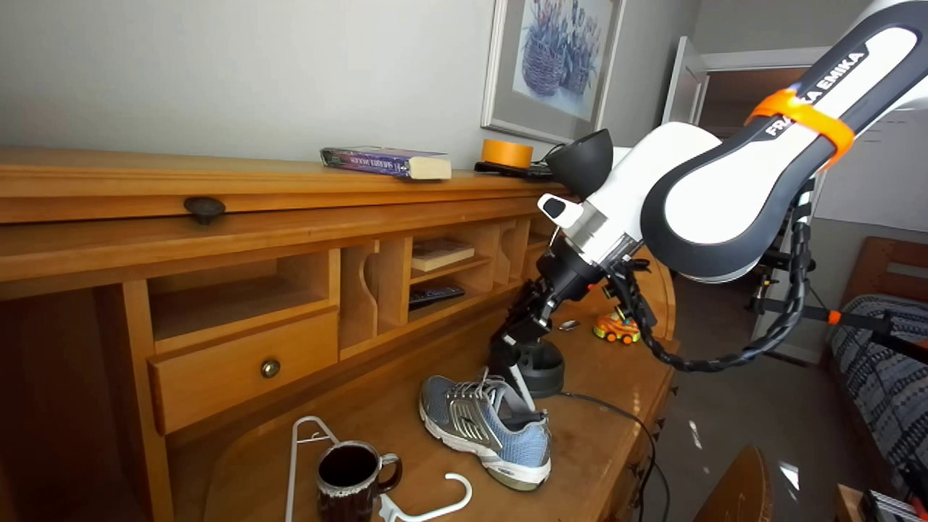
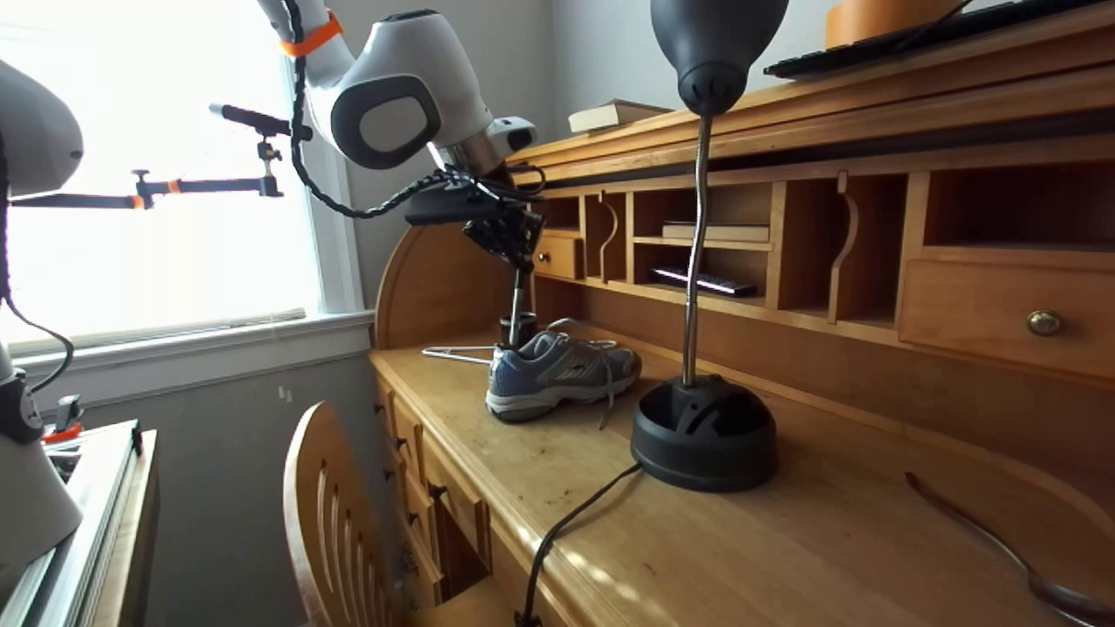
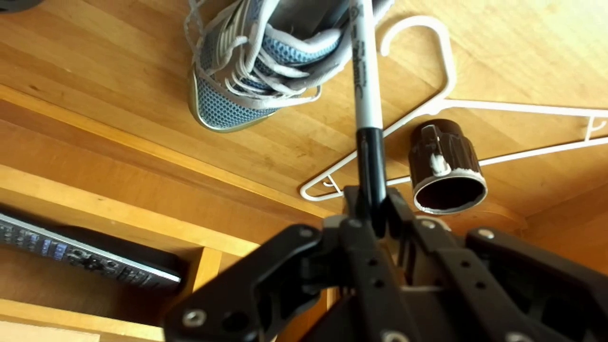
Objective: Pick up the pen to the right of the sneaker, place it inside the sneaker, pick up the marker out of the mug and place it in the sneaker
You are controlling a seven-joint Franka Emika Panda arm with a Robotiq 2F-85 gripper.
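Note:
My gripper (image 3: pixel 376 204) is shut on the black end of a white marker (image 3: pixel 365 71). In an exterior view the marker (image 1: pixel 520 383) slants down from the fingers into the opening of the grey-blue sneaker (image 1: pixel 471 424), near the heel. The sneaker (image 2: pixel 557 379) stands upright on the desk, right below the gripper (image 2: pixel 524 259). A slim dark thing (image 1: pixel 525 418) lies in the shoe's opening at the heel; it may be the pen, but I cannot tell. The dark mug (image 1: pixel 349 482) stands off the sneaker's long side, and its mouth looks empty in the wrist view.
A white hanger (image 3: pixel 441 104) lies around the mug. The black lamp base (image 2: pixel 704 444) stands close to the sneaker, its stem rising beside the arm; its cord (image 2: pixel 566 522) runs over the desk edge. Cubbyholes with a remote (image 3: pixel 85 256) line the back. A spoon (image 2: pixel 1002 544) lies farther along.

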